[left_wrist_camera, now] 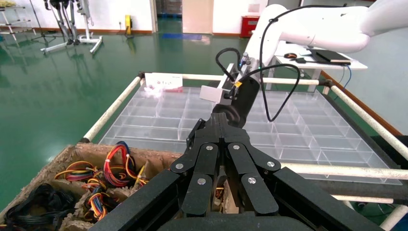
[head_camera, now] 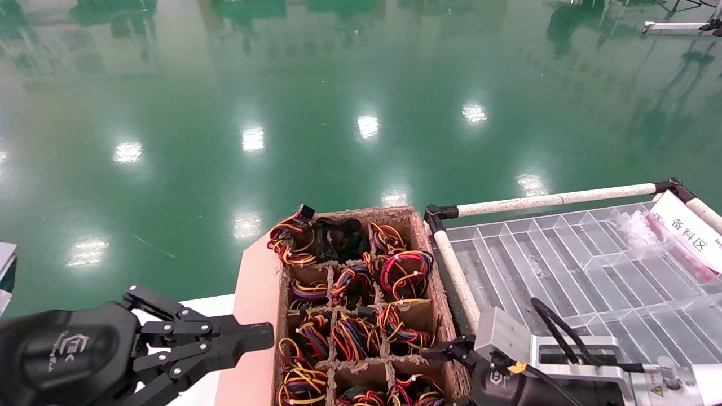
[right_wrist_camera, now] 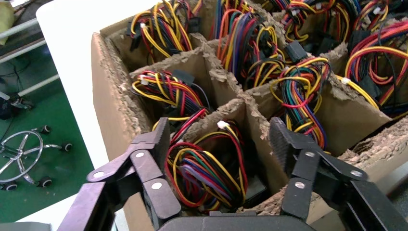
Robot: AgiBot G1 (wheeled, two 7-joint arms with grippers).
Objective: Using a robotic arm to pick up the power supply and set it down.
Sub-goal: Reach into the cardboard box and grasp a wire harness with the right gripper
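Cardboard crate [right_wrist_camera: 115,115] — right hand [right_wrist_camera: 219,144] spread above.

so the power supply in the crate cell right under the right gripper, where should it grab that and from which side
Probably from straight above. The power supply sits deep in its cardboard crate cell, walled all round, its metal body mostly hidden under the coiled wire bundle. The right gripper hangs open, its fingers straddling that cell. Descend past the wires and close on the box's sides, not the loose wires.

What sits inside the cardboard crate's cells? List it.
Nearly every visible cell of the cardboard crate holds coiled wire bundles in red, yellow and black; one at the back holds all-black cables. The wires cover whatever lies beneath, so no metal box shows. The open right gripper hangs over a near cell; the left gripper waits alongside.
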